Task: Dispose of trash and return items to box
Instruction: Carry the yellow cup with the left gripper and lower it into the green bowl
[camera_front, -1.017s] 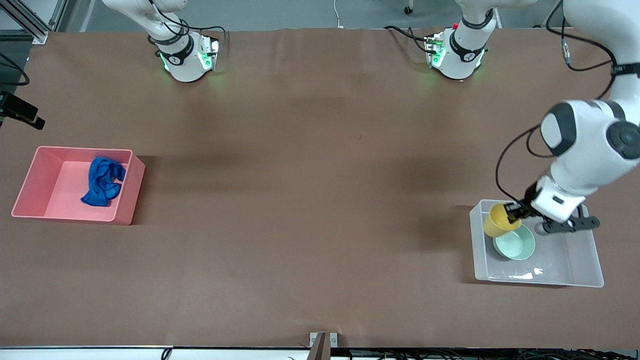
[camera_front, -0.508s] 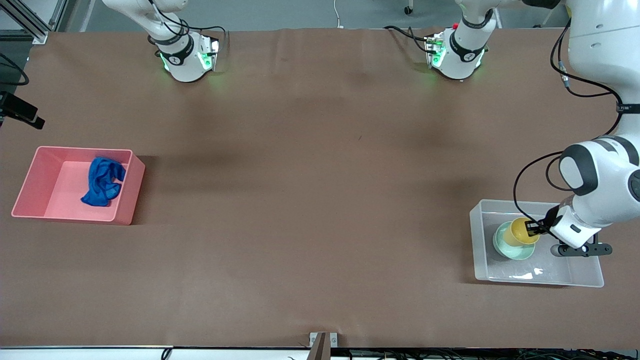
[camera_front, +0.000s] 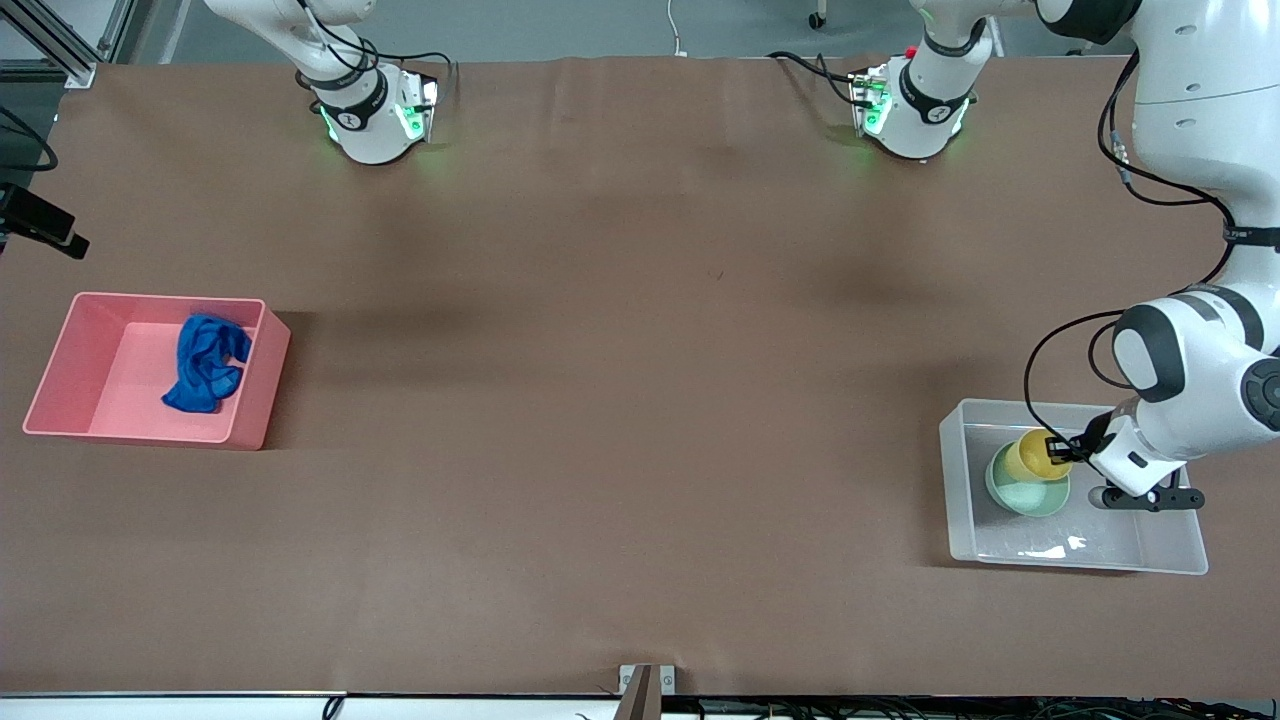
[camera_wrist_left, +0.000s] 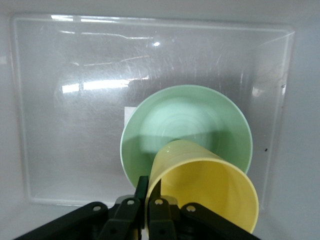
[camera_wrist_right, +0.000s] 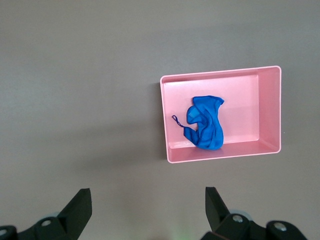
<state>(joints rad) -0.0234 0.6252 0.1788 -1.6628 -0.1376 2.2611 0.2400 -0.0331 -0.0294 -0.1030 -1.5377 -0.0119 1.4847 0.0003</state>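
Observation:
My left gripper (camera_front: 1060, 450) is shut on the rim of the yellow cup (camera_front: 1035, 456), which it holds tilted inside the mint-green bowl (camera_front: 1025, 491) in the clear box (camera_front: 1150, 545). In the left wrist view the fingers (camera_wrist_left: 143, 186) pinch the cup's (camera_wrist_left: 205, 185) wall, with the bowl (camera_wrist_left: 185, 120) under it on the box's floor (camera_wrist_left: 75, 125). The blue rag (camera_front: 207, 362) lies in the pink bin (camera_front: 70, 340); it also shows in the right wrist view (camera_wrist_right: 206, 127). My right gripper (camera_wrist_right: 147, 200) is open and empty, high over the table; its fingers show at the far left edge of the front view.
The pink bin (camera_wrist_right: 270, 112) stands at the right arm's end of the table. The clear box stands at the left arm's end. The two arm bases (camera_front: 370, 110) (camera_front: 915, 105) stand along the table's back edge.
My left gripper has carried the yellow cup from over the box's rim down into the mint-green bowl. The right arm has not moved.

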